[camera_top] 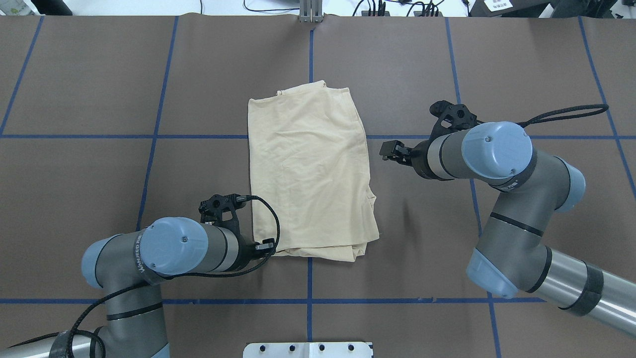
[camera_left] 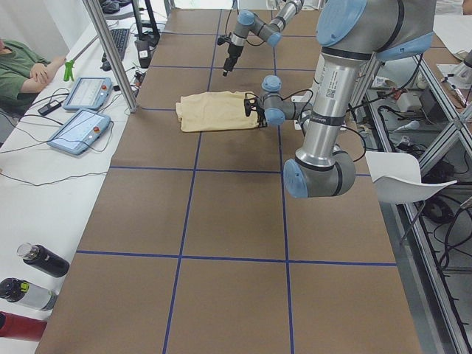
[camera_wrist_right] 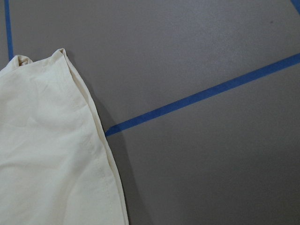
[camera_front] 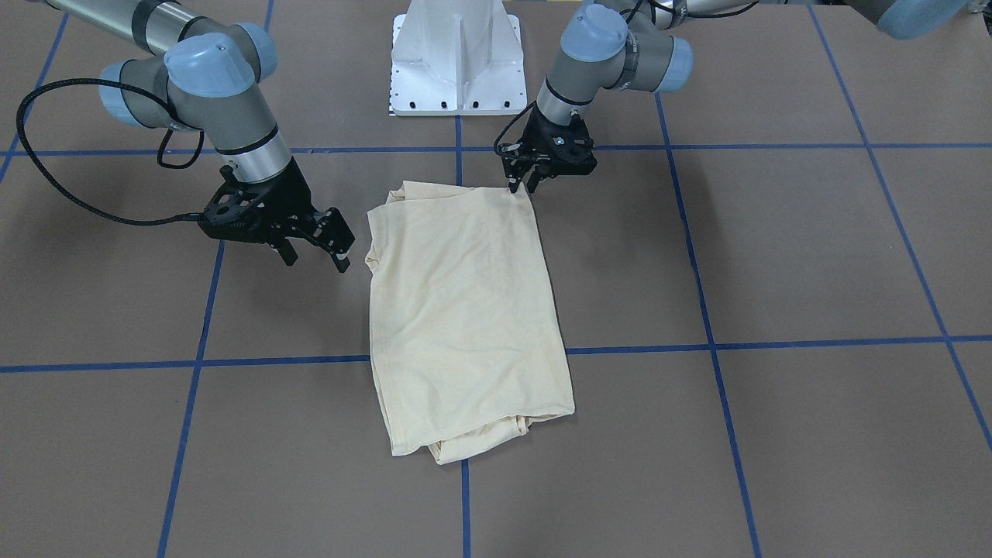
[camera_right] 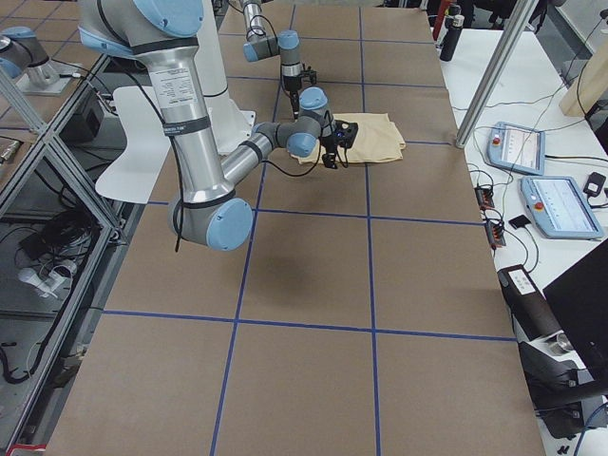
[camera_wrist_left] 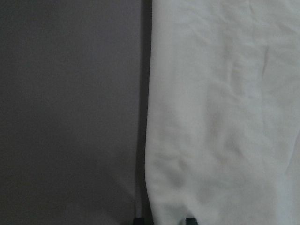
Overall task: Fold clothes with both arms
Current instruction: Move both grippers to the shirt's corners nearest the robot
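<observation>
**Item:** T-shirt point(camera_front: 465, 310), pale cream-yellow, thin softly creased fabric. Folded to a long rectangle, plain side up, with layered edges showing at both short ends. It lies flat at the middle of the table point(camera_front: 775, 248), a matte brown surface gridded with blue tape point(camera_front: 814, 342).

**Left gripper** point(camera_front: 525, 186): black, tips at the shirt's robot-side corner, fingers narrowly parted astride its edge. They are closing but do not pinch the cloth yet.

**Right gripper** point(camera_front: 316, 260): black, fingers spread wide, empty, just beside the opposite long edge.

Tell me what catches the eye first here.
A cream T-shirt, folded into a long rectangle, lies in the middle of the table. The left pincer sits at a corner on the robot's side; the right pincer hangs open beside the opposite edge, apart from it.
</observation>
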{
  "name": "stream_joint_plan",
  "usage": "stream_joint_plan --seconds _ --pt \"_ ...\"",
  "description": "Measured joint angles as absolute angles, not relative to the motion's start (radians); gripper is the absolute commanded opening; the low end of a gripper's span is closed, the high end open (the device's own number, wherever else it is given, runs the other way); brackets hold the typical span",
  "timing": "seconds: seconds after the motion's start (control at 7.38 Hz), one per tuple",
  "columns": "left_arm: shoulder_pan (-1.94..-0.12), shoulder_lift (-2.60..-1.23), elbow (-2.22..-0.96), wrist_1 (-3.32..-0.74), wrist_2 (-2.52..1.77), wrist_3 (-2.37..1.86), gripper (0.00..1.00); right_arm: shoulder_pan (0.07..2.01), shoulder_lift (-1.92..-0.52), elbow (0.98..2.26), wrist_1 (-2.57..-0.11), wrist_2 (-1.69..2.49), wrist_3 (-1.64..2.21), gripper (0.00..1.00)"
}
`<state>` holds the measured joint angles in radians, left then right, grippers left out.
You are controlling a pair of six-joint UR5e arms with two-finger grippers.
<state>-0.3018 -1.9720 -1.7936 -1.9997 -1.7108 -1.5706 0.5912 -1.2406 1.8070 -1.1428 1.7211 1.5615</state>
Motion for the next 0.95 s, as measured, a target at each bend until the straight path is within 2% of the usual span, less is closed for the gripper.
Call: stream_joint_plan --seconds 0.14,0.27,0.68,0.95 --pt "-0.301 -1.976 -1.793 -2.000 -1.711 -1.571 0.07 0.590 -1.240 1.807 -1.143 1.721 1.566 1.00" --pt "-0.301 -1.979 -1.792 -2.000 -1.711 -1.572 0.00 0.587 -1.240 1.807 -1.143 1.721 1.572 1.00" --pt "-0.301 -1.981 -1.794 -2.000 -1.710 -1.571 0.00 0.561 -1.238 1.809 -1.145 1.720 1.621 1.00" --pt "-0.301 -1.980 -1.795 -2.000 -1.710 -1.571 0.00 0.502 -1.224 1.866 -1.253 1.721 1.760 0.97"
